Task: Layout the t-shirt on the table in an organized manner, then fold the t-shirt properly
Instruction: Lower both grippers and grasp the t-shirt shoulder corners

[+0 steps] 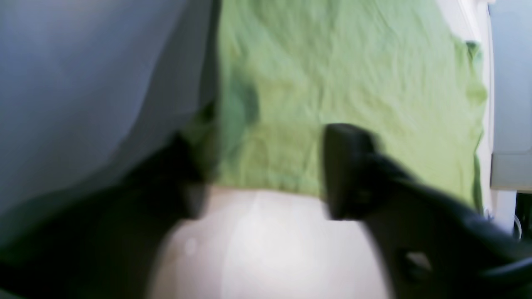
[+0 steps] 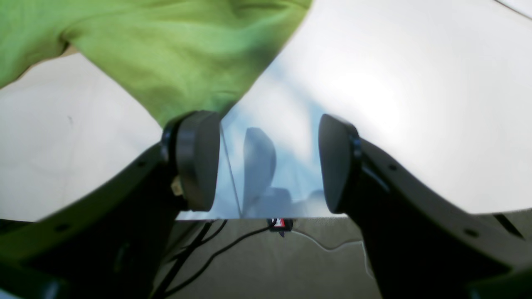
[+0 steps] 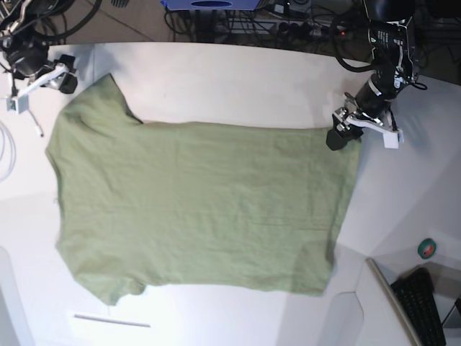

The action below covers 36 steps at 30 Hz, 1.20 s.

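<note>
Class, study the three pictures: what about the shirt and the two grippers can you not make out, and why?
- Left wrist view: left gripper is blurred; contact with the t-shirt is unclear.
- Base view: right gripper is too small to show its opening.
- Base view: the t-shirt's neck tag is not visible.
</note>
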Each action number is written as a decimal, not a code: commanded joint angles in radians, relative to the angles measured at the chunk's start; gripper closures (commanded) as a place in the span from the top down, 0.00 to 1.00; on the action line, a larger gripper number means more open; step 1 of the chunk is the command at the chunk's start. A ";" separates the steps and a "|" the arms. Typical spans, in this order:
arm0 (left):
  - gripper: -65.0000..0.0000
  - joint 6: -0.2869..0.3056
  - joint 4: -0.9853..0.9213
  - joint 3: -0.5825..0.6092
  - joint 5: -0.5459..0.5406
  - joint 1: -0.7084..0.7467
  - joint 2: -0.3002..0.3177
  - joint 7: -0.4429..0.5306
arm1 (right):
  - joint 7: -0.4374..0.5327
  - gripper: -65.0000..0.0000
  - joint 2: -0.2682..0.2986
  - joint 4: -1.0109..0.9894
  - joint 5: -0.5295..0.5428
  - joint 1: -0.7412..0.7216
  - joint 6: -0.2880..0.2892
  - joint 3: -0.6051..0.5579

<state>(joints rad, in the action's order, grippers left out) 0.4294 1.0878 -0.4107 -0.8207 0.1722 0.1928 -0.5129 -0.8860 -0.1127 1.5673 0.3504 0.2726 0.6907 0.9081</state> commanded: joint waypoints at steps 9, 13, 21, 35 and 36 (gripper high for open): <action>0.04 -0.016 0.005 -0.009 0.010 0.007 0.014 -0.026 | 0.003 0.56 0.015 -0.242 0.014 -0.078 0.007 0.084; 0.00 -0.016 0.056 -0.007 0.010 0.019 0.023 -0.028 | -0.005 0.56 0.009 -0.252 0.014 -0.091 0.007 0.084; 0.00 -0.016 0.108 -0.001 0.010 0.019 0.020 -0.030 | -0.120 0.55 -0.012 -0.250 0.014 -0.105 0.007 0.085; 0.00 -0.016 0.107 0.000 0.011 0.019 0.017 -0.030 | -0.115 0.55 -0.018 -0.253 0.012 -0.069 0.007 0.009; 0.00 -0.016 0.107 0.000 0.010 0.019 0.017 -0.030 | -0.115 0.55 -0.018 -0.253 0.012 -0.066 0.007 -0.002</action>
<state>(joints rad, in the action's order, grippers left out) 0.4000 1.1790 -0.4084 -0.7940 0.1970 0.1974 -0.5541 -0.9260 -0.1192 1.3239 0.4488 0.1925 0.7162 0.9096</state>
